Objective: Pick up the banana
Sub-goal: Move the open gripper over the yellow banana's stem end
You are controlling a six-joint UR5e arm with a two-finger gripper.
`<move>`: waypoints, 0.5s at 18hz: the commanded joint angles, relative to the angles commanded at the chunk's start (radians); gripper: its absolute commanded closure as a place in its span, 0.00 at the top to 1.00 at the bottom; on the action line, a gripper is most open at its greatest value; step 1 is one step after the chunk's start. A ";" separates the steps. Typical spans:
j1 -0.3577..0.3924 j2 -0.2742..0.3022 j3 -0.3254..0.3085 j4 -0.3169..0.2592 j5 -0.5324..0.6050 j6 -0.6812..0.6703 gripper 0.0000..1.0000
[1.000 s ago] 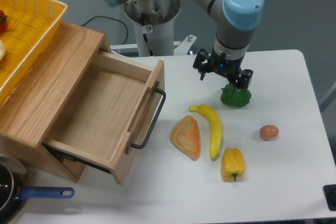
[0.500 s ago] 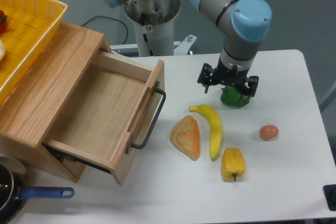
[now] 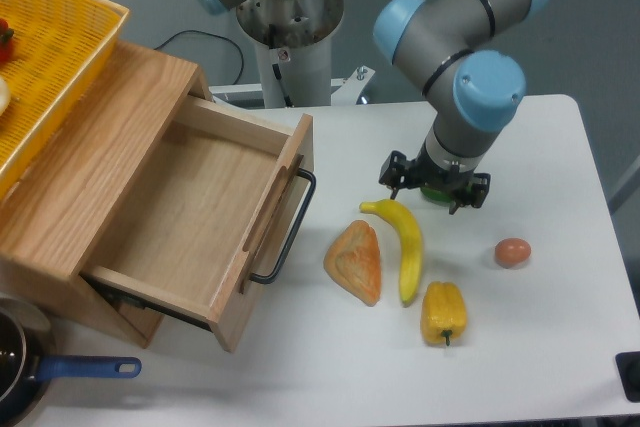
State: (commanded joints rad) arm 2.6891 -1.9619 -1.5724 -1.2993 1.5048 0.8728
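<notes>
Nearest, a yellow pepper (image 3: 444, 312) sits on the white table (image 3: 560, 347), with an orange-brown pastry (image 3: 356, 262) to its left and a brown egg (image 3: 512, 252) off to the right. Between pastry and pepper, the banana (image 3: 404, 243) lies lengthwise, untouched, its stem end pointing away. Just beyond that stem, the gripper (image 3: 433, 187) hangs low with its two fingers spread, empty, hiding most of a green vegetable (image 3: 431, 193) behind it. At left stands a wooden box with its drawer (image 3: 190, 212) pulled open.
</notes>
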 joint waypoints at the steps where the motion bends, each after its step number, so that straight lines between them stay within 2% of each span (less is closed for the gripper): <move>1: 0.000 -0.008 0.000 0.018 0.000 0.000 1.00; 4: 0.000 -0.034 -0.015 0.104 0.002 -0.003 1.00; 9: 0.000 -0.072 -0.020 0.179 0.006 -0.005 1.00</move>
State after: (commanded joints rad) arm 2.6891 -2.0340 -1.5923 -1.1199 1.5109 0.8682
